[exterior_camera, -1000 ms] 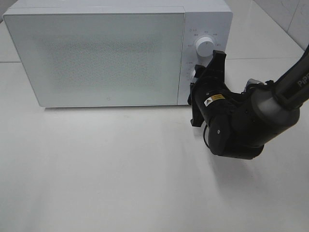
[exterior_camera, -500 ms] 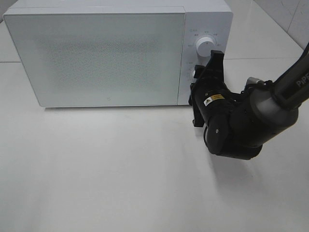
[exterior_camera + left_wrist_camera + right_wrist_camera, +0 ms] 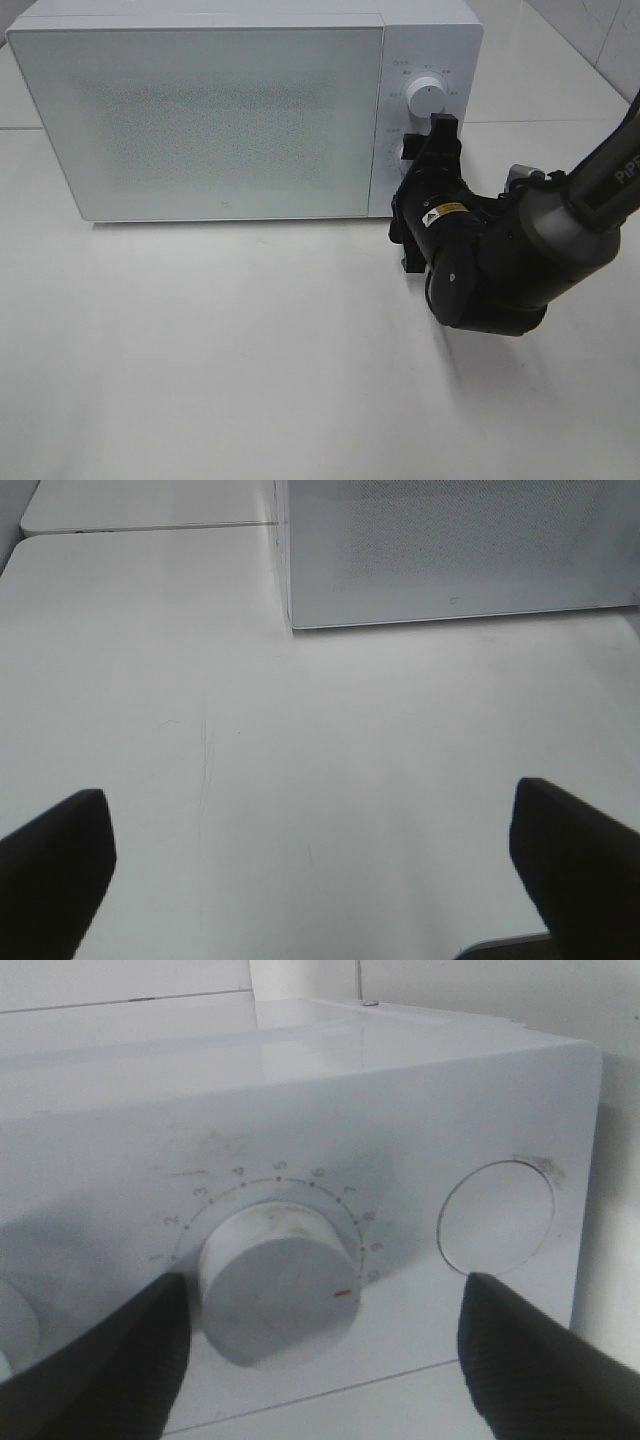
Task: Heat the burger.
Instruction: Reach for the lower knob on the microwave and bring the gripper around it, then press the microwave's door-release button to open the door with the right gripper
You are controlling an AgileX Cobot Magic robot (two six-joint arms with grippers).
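Observation:
The burger is hidden; the white microwave [image 3: 200,120] stands with its door shut. My right gripper [image 3: 415,170] is up against the control panel at the lower knob [image 3: 280,1280]. In the right wrist view its fingers [image 3: 540,1360] stand wide on either side of that knob. One finger is well clear of it and the other sits close beside it. The knob's red mark points past the highest number on its dial. My left gripper [image 3: 315,865] hangs open over bare table in front of the microwave's [image 3: 450,550] corner, holding nothing.
An upper knob [image 3: 424,98] sits above the lower one on the panel, and a round button [image 3: 497,1216] lies beside the lower knob. The white table [image 3: 220,350] stretches out in front of the microwave. The right arm's bulky wrist [image 3: 490,270] hovers at the microwave's front right.
My right gripper's fingers have spread apart at the lower knob and the wrist has shifted slightly. The left gripper has not moved.

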